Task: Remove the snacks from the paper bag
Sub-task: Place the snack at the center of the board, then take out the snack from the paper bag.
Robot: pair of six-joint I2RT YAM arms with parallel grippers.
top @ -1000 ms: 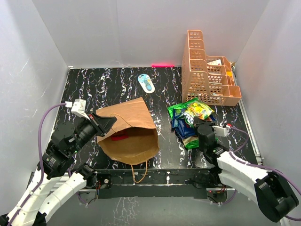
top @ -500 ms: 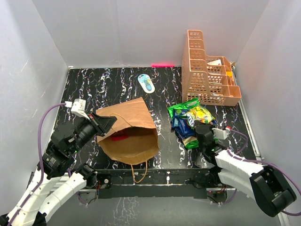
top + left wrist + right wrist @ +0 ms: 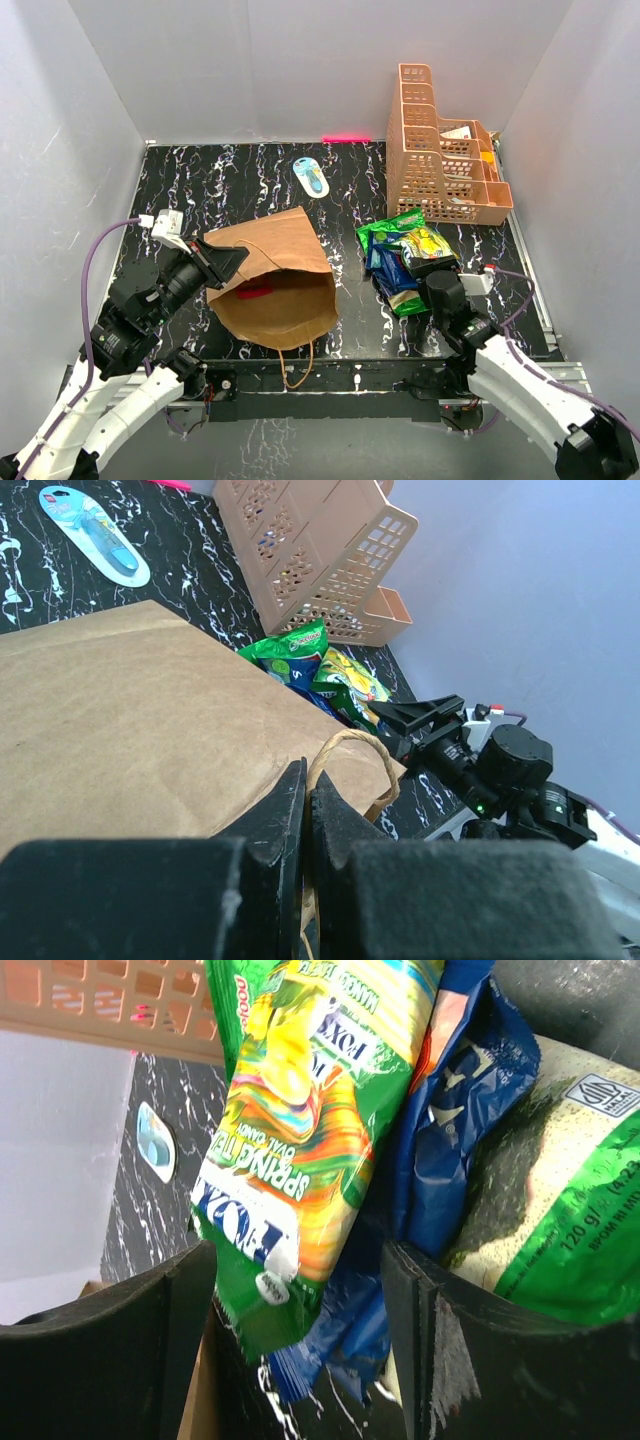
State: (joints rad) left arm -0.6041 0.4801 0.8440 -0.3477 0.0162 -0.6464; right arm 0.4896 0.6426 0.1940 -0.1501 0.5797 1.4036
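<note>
Right of the paper bag (image 3: 275, 265): right gripper (image 3: 432, 264), jaws wide astride the snacks (image 3: 400, 262), may drag the green packet (image 3: 425, 240) away; left gripper (image 3: 224, 264), clamped on the cord handle, may tear it.

Bright, even, diffuse light; shadows are soft.
From above, the black counter (image 3: 230, 180) is evenly lit, with mild shade inside the paper bag (image 3: 275, 262) and a pink-red glow (image 3: 346, 138) at the counter's far edge. In the left wrist view the left pincer (image 3: 305, 780) is a dark blur up close. In the right wrist view the glossy snacks (image 3: 300, 1130) carry sheen, and the right pincer (image 3: 300, 1260) is dim and soft-edged.
</note>
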